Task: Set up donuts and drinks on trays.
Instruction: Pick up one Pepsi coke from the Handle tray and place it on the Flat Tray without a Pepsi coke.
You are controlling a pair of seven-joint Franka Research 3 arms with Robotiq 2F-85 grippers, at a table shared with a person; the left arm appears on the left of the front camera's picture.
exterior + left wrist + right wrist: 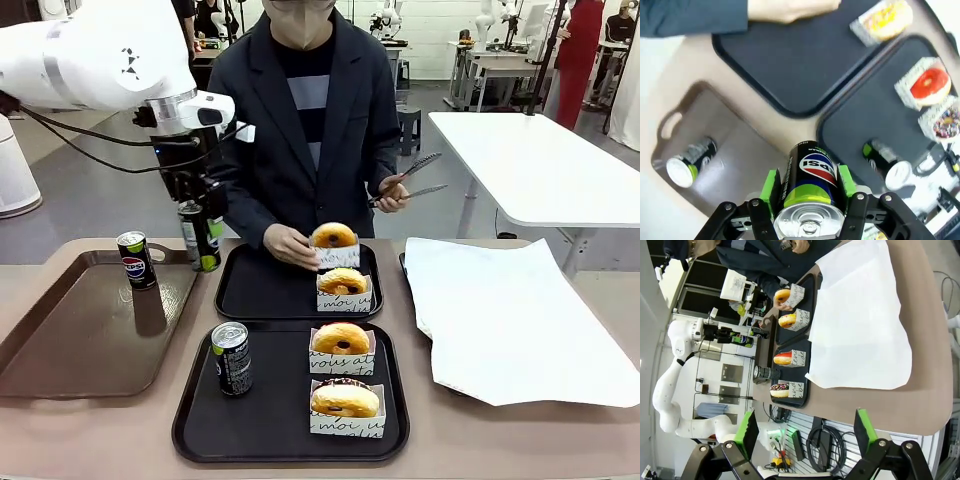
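My left gripper (200, 228) (809, 192) is shut on a black drink can (810, 172) with a green band. It holds the can upright in the air between the brown tray and the far black tray (250, 295). Another black can (232, 358) stands on the near black tray (270, 425), beside two donuts (341, 345) in white paper holders. The far tray carries one donut (343, 285), and the person's hand (288, 243) holds a further donut (333, 240) over it. My right gripper (805, 440) is open and empty, off beyond the table's edge.
A Pepsi can (137, 258) stands at the back of the brown tray (70, 350) on the left. A large white paper sheet (510, 320) covers the table's right side. The person's other hand holds tongs (410, 180) above the far edge.
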